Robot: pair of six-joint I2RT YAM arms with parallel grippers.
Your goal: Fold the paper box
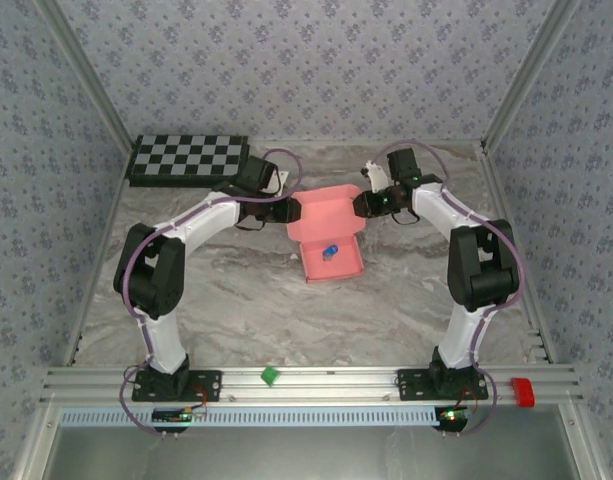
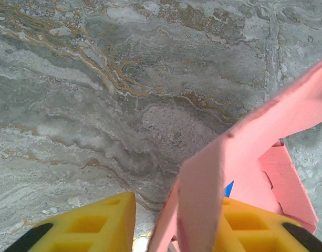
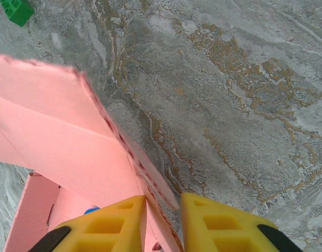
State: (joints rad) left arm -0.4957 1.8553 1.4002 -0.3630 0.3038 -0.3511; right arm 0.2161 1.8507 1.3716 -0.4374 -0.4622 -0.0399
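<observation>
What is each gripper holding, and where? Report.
The right gripper brackets the paper box's right flap, whether clamped or not cannot be told; left gripper brackets the left flap, not clamped.

In the left wrist view the paper box point(image 2: 266, 131) rises as a blurred flap close to the lens. It runs off the right edge and covers most of a small blue object point(image 2: 229, 188) whose kind cannot be told, and the left gripper point(image 2: 176, 210) has its yellow fingers point(image 2: 92, 226) cut by the bottom edge. In the right wrist view the box leaves the left edge, a green block point(image 3: 14, 9) is clipped by the top left corner, and whether the right gripper point(image 3: 163, 202) actually pinches the wall between its fingers cannot be told.
</observation>
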